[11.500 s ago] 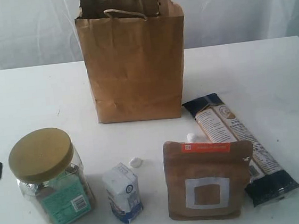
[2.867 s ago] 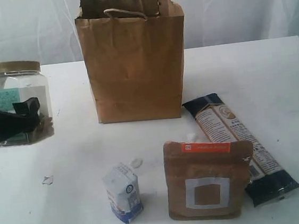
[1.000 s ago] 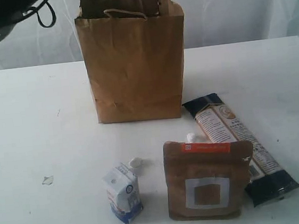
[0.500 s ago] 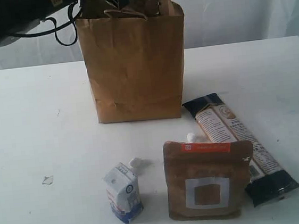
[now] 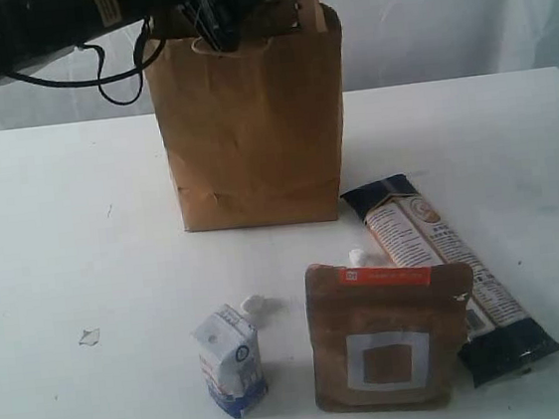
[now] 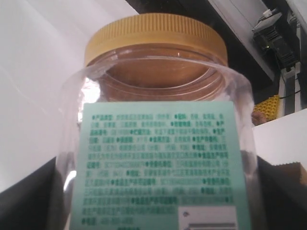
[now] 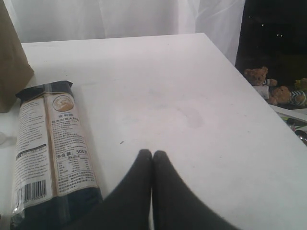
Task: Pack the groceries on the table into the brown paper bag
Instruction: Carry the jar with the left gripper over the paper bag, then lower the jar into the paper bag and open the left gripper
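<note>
Left wrist view: the left claw (image 5: 231,9) grips the clear jar (image 6: 158,143) by its stiff, smooth walls under the lid (image 6: 156,33) (bulky, probably slippery), at the mouth of the brown paper bag (image 5: 251,132). The right claw (image 7: 152,158) is pinched together, empty, above the bench (image 7: 168,72).

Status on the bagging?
Left gripper shut on clear jar, at brown paper bag mouth. Right gripper shut, empty. Carton, pouch, packet on table. No obstruction seen.
</note>
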Robot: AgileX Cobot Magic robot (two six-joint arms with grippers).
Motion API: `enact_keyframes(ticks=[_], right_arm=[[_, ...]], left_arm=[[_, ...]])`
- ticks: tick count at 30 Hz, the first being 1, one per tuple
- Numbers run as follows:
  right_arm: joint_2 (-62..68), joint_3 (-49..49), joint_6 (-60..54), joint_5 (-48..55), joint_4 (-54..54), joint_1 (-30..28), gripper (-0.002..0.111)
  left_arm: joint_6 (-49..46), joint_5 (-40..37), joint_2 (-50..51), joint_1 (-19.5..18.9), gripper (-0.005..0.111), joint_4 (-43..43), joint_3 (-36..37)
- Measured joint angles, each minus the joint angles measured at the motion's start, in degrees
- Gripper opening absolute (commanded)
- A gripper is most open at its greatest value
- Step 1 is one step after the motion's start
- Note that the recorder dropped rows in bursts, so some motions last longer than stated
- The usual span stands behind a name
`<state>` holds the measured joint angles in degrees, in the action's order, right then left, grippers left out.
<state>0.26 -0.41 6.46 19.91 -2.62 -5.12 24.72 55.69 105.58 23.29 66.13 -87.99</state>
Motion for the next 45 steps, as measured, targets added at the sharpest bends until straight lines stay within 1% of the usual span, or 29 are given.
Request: enact_keyframes(ticks=[4, 7, 10, 13, 15, 19, 22, 27, 33, 35, 40, 45], right_arm=[[0.0, 0.0, 0.0, 0.0, 0.0, 0.0, 0.0], [0.0, 0.0, 0.0, 0.0, 0.0, 0.0, 0.0], [0.0, 0.0, 0.0, 0.0, 0.0, 0.0, 0.0], [0.0, 0.0, 0.0, 0.0, 0.0, 0.0, 0.0], [0.0, 0.0, 0.0, 0.0, 0.0, 0.0, 0.0], [0.0, 0.0, 0.0, 0.0, 0.0, 0.0, 0.0], [0.0, 0.0, 0.0, 0.0, 0.0, 0.0, 0.0], [0.0, 0.0, 0.0, 0.0, 0.0, 0.0, 0.0], [0.0, 0.0, 0.0, 0.0, 0.0, 0.0, 0.0], [0.0, 0.0, 0.0, 0.0, 0.0, 0.0, 0.0], [0.0, 0.0, 0.0, 0.0, 0.0, 0.0, 0.0], [0.0, 0.0, 0.0, 0.0, 0.0, 0.0, 0.0]], left_arm=[[-1.9, -2.9, 0.0, 0.1, 0.0, 0.0, 0.0], [-5.2, -5.2, 0.0, 0.1, 0.0, -0.2, 0.0], [-8.4, -3.7, 0.0, 0.1, 0.0, -2.0, 0.0], [-9.5, -0.5, 0.0, 0.1, 0.0, -5.0, 0.0], [-9.8, -0.4, 0.0, 0.1, 0.0, -6.1, 0.0], [-12.0, -5.5, 0.1, 0.1, 0.0, -6.5, 0.0], [-13.5, -7.3, 0.1, 0.1, 0.0, -6.5, 0.0], [-13.5, -7.8, 0.1, 0.1, 0.0, -6.1, 0.0], [-9.1, -7.7, 0.1, 0.1, 0.0, -2.7, 0.0], [-8.0, -6.0, 0.3, 0.1, 0.0, -2.8, 0.0], [-7.2, 1.4, 1.5, 0.0, 0.0, -5.2, 1.6], [-7.9, 2.8, 3.4, 0.0, 0.0, -5.2, 2.7]])
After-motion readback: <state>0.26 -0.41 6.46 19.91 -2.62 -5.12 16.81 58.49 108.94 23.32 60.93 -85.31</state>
